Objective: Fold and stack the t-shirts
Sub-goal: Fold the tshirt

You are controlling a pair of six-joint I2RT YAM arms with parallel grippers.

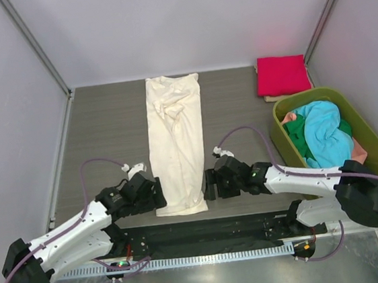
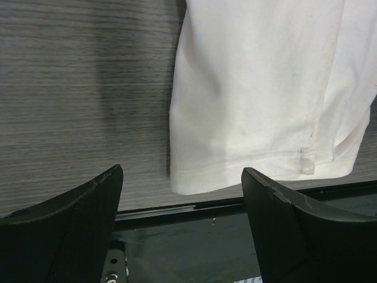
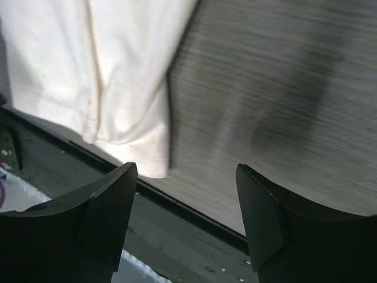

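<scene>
At the lower left of the top view, the left gripper (image 1: 156, 193) is held with its fingers spread, just beside the bottom-left corner of the long cream-white fabric t-shirt (image 1: 176, 149). The shirt is laid as a narrow strip down the centre of the grey wood-grain table (image 1: 101, 137). The right gripper (image 1: 209, 184) is likewise spread at the bottom-right corner. At the upper right a folded magenta-red t-shirt (image 1: 282, 75) is set. Below it, a turquoise shirt (image 1: 323, 131), a green shirt (image 1: 298, 130) and what may be a salmon-pink shirt (image 1: 359, 151) are heaped in an olive-green plastic basket (image 1: 372, 137).

White arm links (image 1: 70, 232), black joints (image 1: 360, 194), lilac cables (image 1: 242, 128), black fingers (image 2: 70, 230), seemingly fine-textured inside
</scene>
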